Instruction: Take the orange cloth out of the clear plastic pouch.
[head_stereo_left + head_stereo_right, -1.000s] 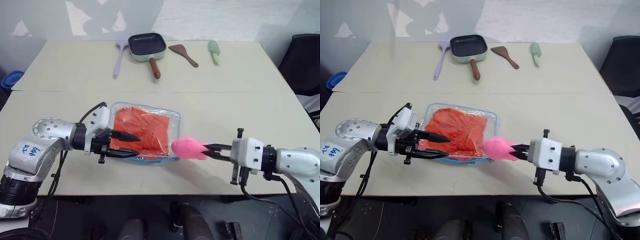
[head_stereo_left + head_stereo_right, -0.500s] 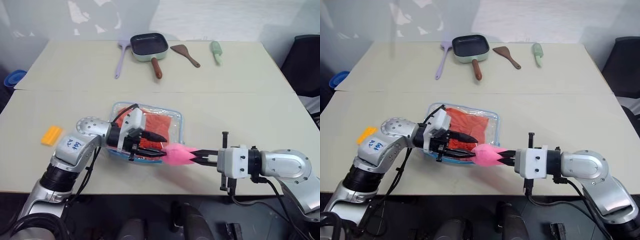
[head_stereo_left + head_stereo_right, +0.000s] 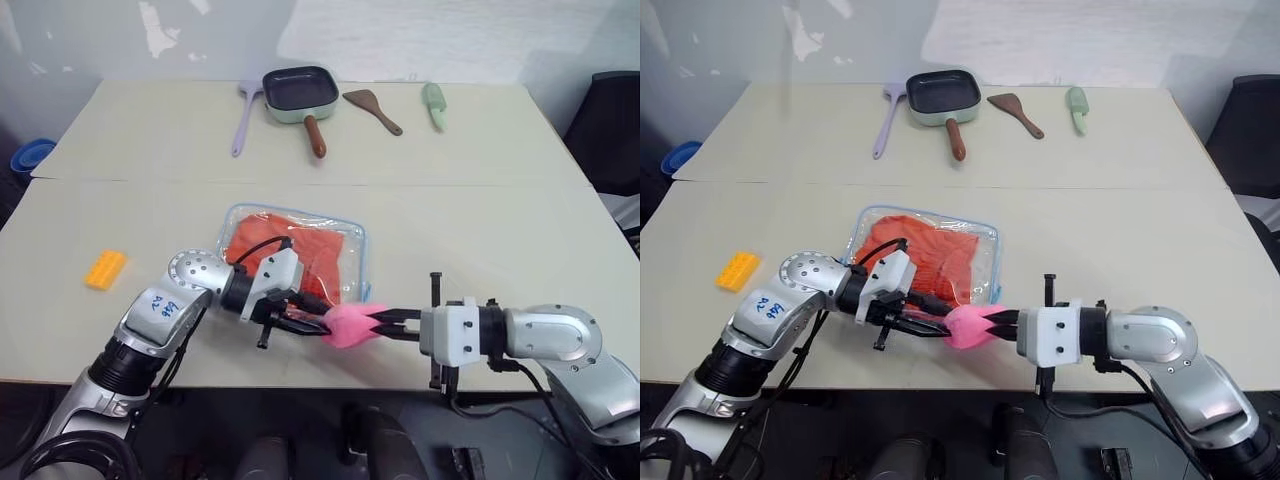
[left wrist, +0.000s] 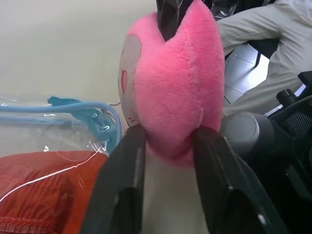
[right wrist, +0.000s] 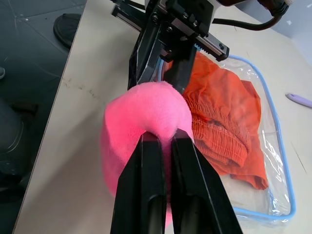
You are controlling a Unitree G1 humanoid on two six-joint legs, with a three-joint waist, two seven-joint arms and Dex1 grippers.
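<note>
lying flat on the table (image 3: 480,150), centre-left of the left eye frame, the clear plastic pouch (image 3: 352,262) is the largest task item; the orange cloth (image 3: 300,250) is bunched inside it, not yet out. the pouch looks glossy and thin, so i judge it light, floppy and slippery: it will likely slide or lift along with the cloth unless one gripper pins it. its light blue zipper trim runs round the edge and looks the firmest place to pinch. whether the zipper is open i cannot tell.

the cloth is wrinkled and gathered in folds, so soft, light and not fragile; a raised fold near the pouch mouth should give the fingers something to bite on. it may drag against the plastic on the way out.

the pink plush toy (image 3: 347,325) sits just below the pouch's lower right corner, squashy and light. the right gripper (image 3: 381,322) is clenched on it from the right side. the left gripper (image 3: 318,322) comes in from the left with its fingers (image 4: 122,175) pressed against either side of the toy's lower end, so it grips the toy too, not the cloth.

judgement: both claws are busy with the toy; at least one must let it go before the cloth can be taken.
</note>
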